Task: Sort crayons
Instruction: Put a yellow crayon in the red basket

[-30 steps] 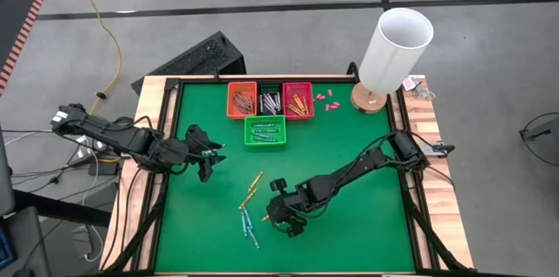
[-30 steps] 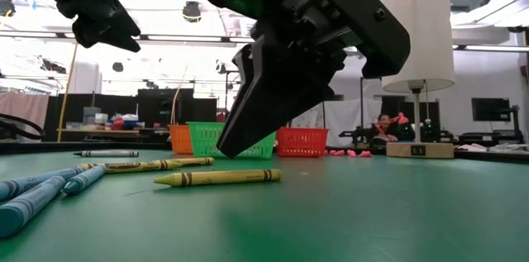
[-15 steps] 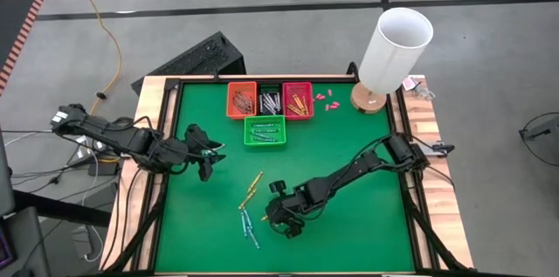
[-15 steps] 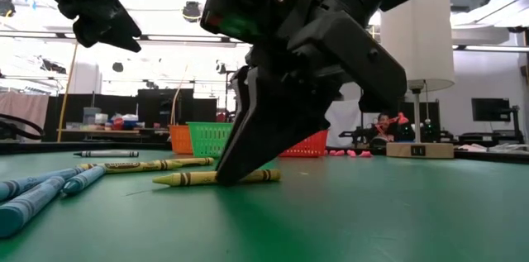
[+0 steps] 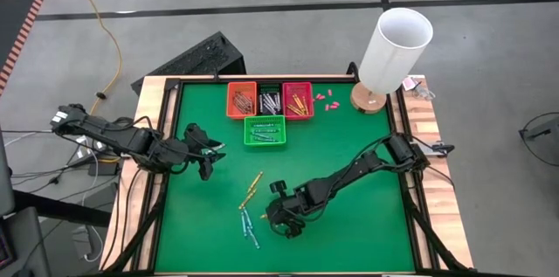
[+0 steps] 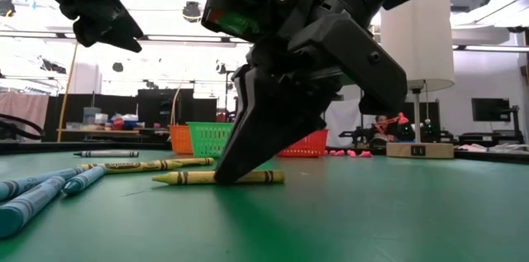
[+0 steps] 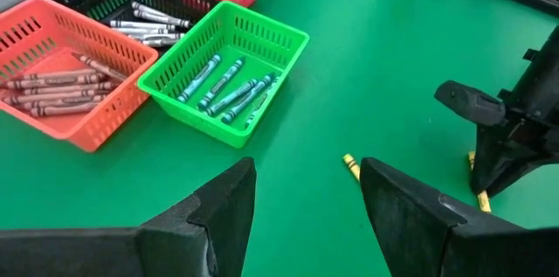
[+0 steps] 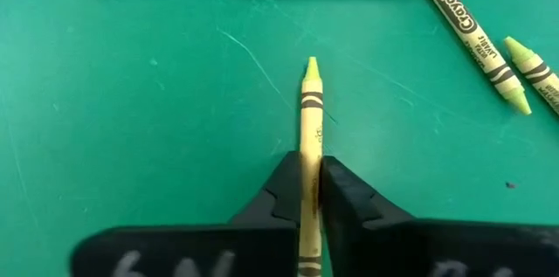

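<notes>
A thin yellow wax crayon [image 8: 310,146], lying flat on the green felt table [image 5: 349,225] at about seven o'clock from its centre, is pinched between the closed-in fingers of the right gripper [image 8: 309,191]. The left gripper [image 7: 306,203] is held spread open, empty, at nine o'clock.

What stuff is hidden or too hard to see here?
- High view: the yellow crayon held by the right hand is hidden under that arm.
- Right wrist view: the crayon's back end is cut off by the picture's edge.
- Low view: the black basket is hidden behind the green basket.
- High view: the pink bits are too small to identify.
</notes>
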